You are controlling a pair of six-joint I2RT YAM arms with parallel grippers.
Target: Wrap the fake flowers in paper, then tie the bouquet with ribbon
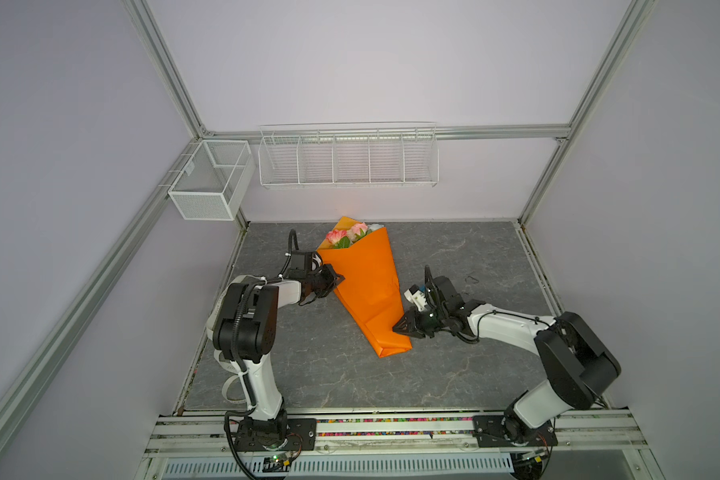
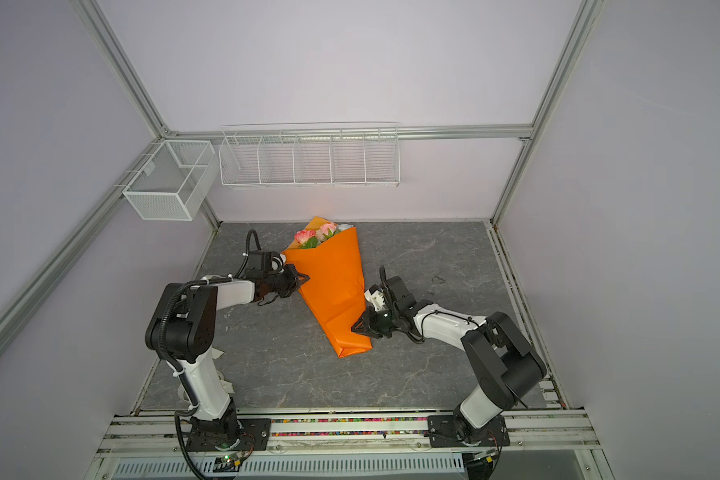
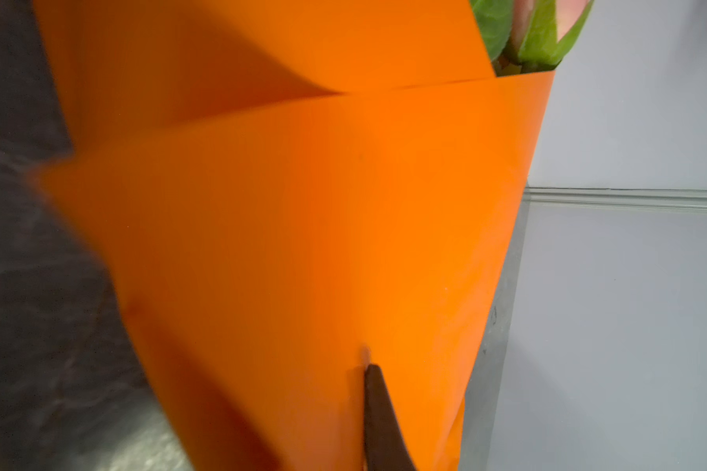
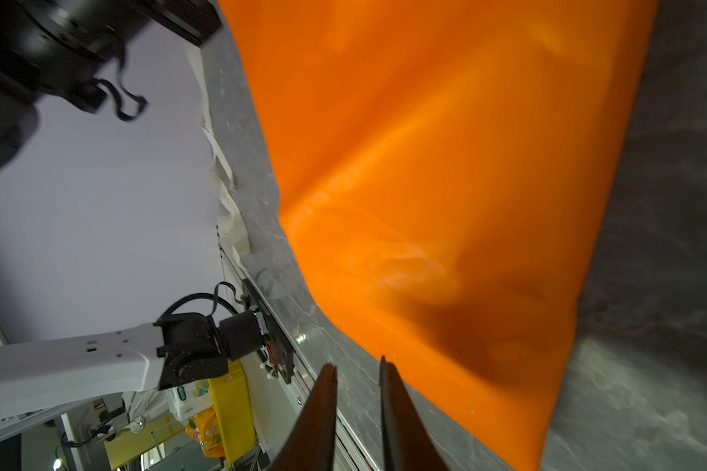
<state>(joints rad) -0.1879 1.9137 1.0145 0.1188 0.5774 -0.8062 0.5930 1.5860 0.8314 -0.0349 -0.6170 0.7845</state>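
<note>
Bouquet (image 1: 366,286) lies at frame centre, fake flowers (image 1: 348,235) toward back wall, no tie on cone. Left gripper (image 1: 338,277) clenched at cone's left edge, but cannot tell if paper is pinched. Right gripper (image 1: 396,328) at cone's lower right edge, jaws narrowly parted, empty. Step, likely: steadying cone. Next move probably calls for ribbon (image 1: 224,388) — lower left, by arm base.

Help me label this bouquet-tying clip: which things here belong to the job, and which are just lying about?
Job in hand:
- bouquet
- fake flowers in its open end
- cream ribbon
- left gripper, right gripper

Lying about:
- wire rack
- mesh basket
- small dark loop on the table, purpose unclear
</note>
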